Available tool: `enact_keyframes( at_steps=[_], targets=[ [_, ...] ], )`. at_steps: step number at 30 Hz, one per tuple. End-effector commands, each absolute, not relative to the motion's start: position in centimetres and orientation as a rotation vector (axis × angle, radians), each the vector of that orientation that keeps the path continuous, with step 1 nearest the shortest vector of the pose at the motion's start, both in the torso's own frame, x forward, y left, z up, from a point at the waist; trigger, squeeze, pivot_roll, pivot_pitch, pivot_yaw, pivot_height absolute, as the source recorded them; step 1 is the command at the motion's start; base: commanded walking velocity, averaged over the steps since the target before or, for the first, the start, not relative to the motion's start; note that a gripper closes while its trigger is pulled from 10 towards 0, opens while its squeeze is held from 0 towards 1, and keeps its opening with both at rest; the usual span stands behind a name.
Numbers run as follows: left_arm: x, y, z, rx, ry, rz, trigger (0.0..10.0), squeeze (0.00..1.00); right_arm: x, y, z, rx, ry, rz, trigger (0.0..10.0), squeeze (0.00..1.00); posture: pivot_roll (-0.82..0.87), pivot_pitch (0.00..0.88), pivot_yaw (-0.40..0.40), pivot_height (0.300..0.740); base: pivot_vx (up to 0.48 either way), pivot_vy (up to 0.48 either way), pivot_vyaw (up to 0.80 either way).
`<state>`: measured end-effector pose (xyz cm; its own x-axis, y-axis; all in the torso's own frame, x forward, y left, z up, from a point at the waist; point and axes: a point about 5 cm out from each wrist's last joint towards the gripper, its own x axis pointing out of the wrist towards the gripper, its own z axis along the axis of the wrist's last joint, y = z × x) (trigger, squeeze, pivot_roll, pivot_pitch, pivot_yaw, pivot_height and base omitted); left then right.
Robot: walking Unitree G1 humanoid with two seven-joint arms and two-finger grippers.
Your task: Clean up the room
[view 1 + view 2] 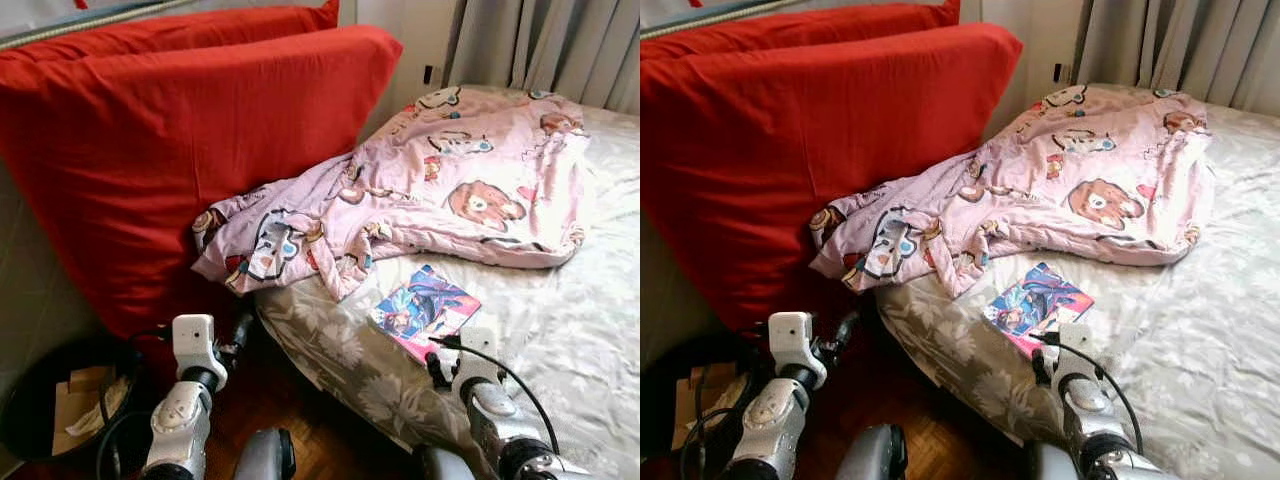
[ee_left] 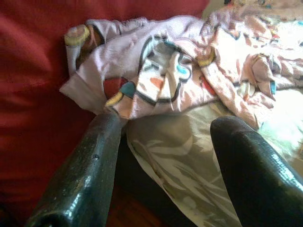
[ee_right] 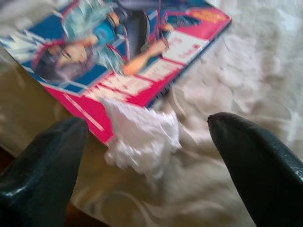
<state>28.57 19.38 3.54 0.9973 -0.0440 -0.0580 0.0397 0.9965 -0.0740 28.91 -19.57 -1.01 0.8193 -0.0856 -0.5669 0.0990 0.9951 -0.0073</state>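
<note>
A blanket point(image 1: 420, 190) lies on the bed point(image 1: 560, 330), its left end against the pillows point(image 1: 170, 150). A comic book point(image 1: 424, 308) lies in front of it, a crumpled tissue point(image 3: 142, 139) touching its near edge. A basket point(image 1: 40, 410) sits on the floor, left.

We see: red cushions point(image 1: 180, 140) matt woven cloth. Pink blanket point(image 1: 430, 190) soft crumpled printed cloth. Bedsheet point(image 1: 560, 320) matt patterned fabric. Comic book point(image 1: 424, 310) glossy paper cover. White wad point(image 3: 142, 139) crumpled tissue-like paper. Floor point(image 1: 280, 400) polished wood parquet. Right gripper point(image 3: 156, 156) fingers smooth shiny black plastic.
</note>
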Motion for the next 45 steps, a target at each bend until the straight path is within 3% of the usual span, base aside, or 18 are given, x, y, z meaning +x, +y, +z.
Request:
enact_keyframes(
  at_steps=[1,11,29,45],
  targets=[
    [28.4,19.6,3.7,-0.071,0.058,-0.038,10.0,0.0,29.5,-19.1,-0.5,0.041,0.575,-0.088,10.0,0.0,0.13,0.0,0.05,0.589,0.0,0.0,0.0],
    [27.6,20.7,5.1,-0.052,0.014,-0.01,10.0,0.0,29.1,-18.5,-1.0,0.019,0.591,-0.071,10.0,0.0,0.16,0.006,0.059,0.589,0.0,0.0,0.0],
    [26.9,20.4,6.9,-0.047,-0.02,-0.002,10.0,0.0,29.1,-18.8,-0.8,0.016,0.557,-0.084,10.0,0.0,0.18,0.076,0.059,0.589,0.0,0.0,0.0],
    [26.5,19.4,7.3,-0.066,-0.02,-0.002,10.0,0.0,31.8,-17.8,4.3,0.037,0.12,-0.036,10.0,0.0,0.15,0.083,0.047,0.589,0.0,0.0,0.0]
  ],
)
